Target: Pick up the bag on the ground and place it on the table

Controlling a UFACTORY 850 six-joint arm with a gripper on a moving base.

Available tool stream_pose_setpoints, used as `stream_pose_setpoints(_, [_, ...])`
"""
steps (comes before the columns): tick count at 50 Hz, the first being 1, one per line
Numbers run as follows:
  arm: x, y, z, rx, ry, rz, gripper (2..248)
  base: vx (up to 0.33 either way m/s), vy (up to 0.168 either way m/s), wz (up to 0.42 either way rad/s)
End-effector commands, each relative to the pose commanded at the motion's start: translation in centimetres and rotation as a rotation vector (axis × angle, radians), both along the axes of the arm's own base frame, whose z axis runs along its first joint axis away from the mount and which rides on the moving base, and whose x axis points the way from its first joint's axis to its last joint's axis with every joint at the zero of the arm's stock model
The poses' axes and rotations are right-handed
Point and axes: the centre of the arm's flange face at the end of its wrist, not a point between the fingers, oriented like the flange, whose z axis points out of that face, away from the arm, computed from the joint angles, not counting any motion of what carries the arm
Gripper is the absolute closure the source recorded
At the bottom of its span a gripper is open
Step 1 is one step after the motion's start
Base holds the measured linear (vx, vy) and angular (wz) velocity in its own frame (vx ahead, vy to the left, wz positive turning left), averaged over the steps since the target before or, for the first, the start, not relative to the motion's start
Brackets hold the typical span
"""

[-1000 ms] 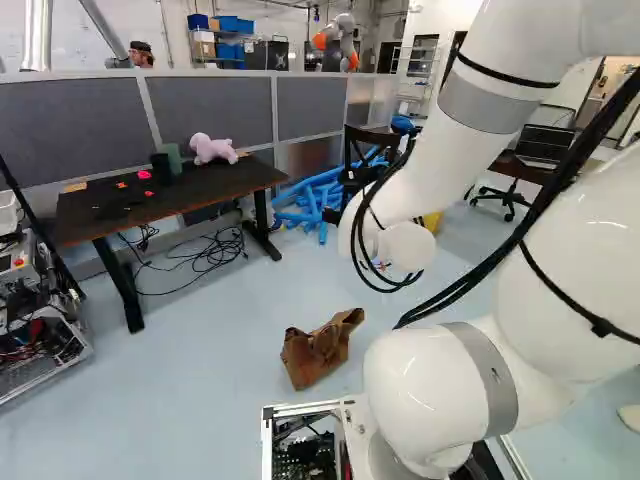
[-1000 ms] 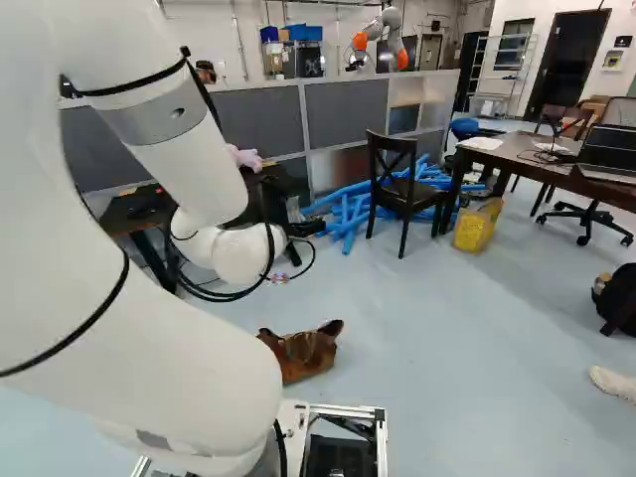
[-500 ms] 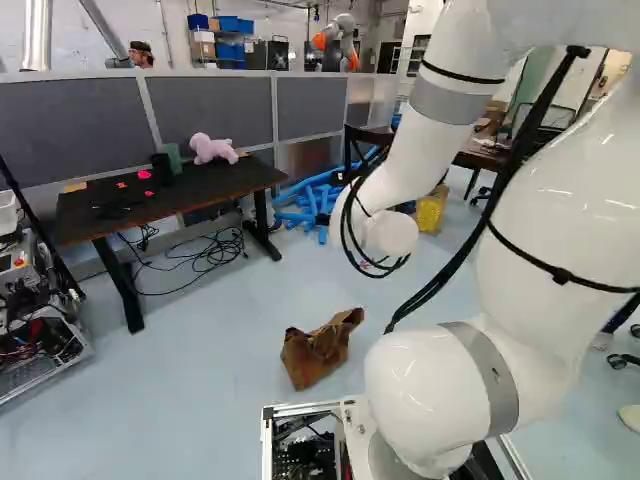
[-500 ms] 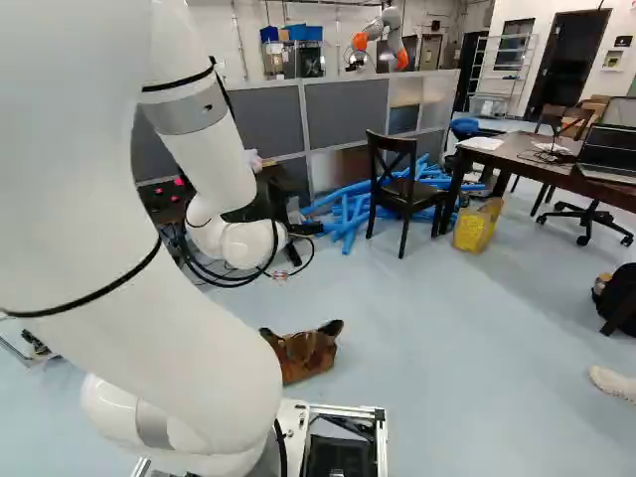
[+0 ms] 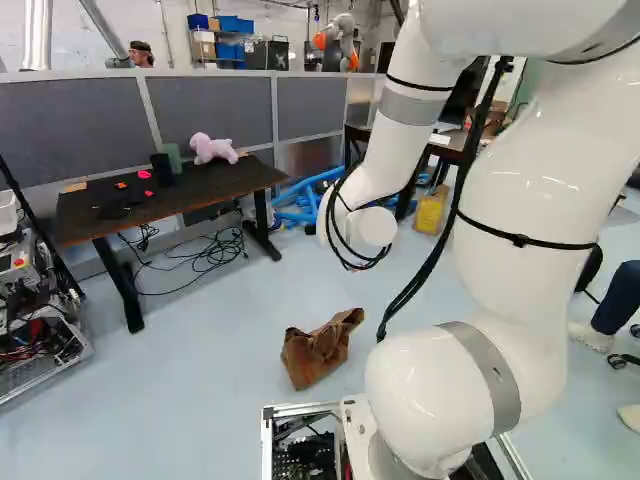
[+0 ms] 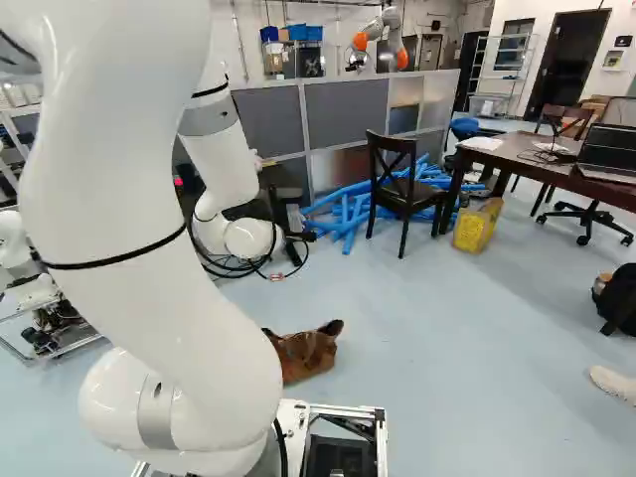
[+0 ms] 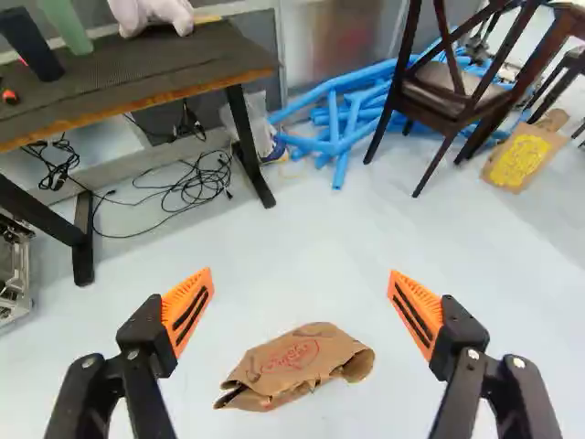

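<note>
A crumpled brown paper bag (image 7: pixel 297 361) lies on the pale blue floor (image 6: pixel 427 348), near, just ahead of the base, with red print on its upper face. The white arm (image 5: pixel 530 220) rises from the base and reaches forward, its wrist above floor level. The pincer (image 7: pixel 301 272) is open, its two orange-padded fingers spread wide; in the wrist view the bag shows between them, touching neither, and nothing is gripped.

To the left and farther off stands a black tabletop (image 5: pixel 205 182) with a wooden edge. On it are a pink plush toy (image 5: pixel 210 148), a black cylinder (image 5: pixel 161 169) and a green cylinder (image 5: pixel 174 157) beside each other, and small bright red items. Black cables (image 7: pixel 192 187) lie tangled on the floor under and beside it. A grey partition (image 5: pixel 200 110) runs behind.

Far, near the middle, blue foam tubes (image 6: pixel 348 209) lie in a heap behind a dark wooden chair (image 6: pixel 402 184). To the right, a brown wooden tabletop (image 6: pixel 517 162) carries an open laptop (image 6: pixel 608 154); a yellow and brown bag (image 6: pixel 477 227) stands on the floor by its leg. Beyond the partition rises another robot (image 6: pixel 383 35), white with orange joints.
</note>
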Motion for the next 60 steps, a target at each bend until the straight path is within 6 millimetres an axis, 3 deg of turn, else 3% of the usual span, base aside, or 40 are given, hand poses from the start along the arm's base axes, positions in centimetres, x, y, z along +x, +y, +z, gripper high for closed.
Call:
stream_pose_setpoints(32, [2.4, 2.5, -5.5, -0.031, 0.336, 0.045, 3, 0.0, 0.0, 0.0])
stream_pose_setpoints(60, [4.0, 3.6, -10.3, -0.055, 0.622, 0.041, 3, 0.0, 0.0, 0.0])
